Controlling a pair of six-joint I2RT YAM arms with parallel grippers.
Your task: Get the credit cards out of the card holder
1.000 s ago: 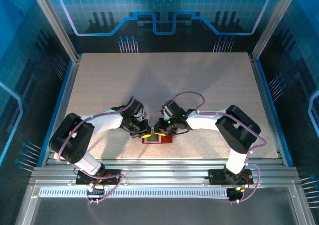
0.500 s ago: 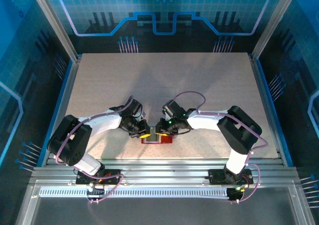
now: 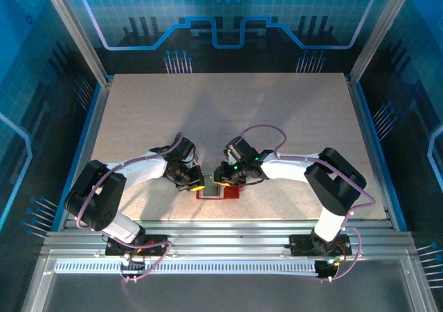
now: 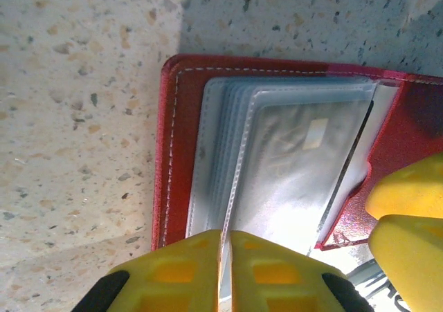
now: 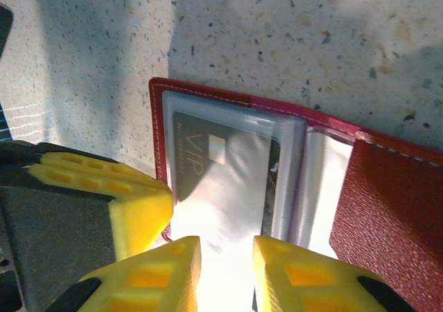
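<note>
While lying open between both arms, shows a grey credit card in its top sleeve: card holder, sleeve edge pinched by near-closed left gripper, right gripper slightly parted, grasp unclear.

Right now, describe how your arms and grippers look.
The left arm and right arm have white links, black joints and a lilac cable looping along each. The left gripper and right gripper have blocky yellow fingers moulded with rectangular recesses.
</note>
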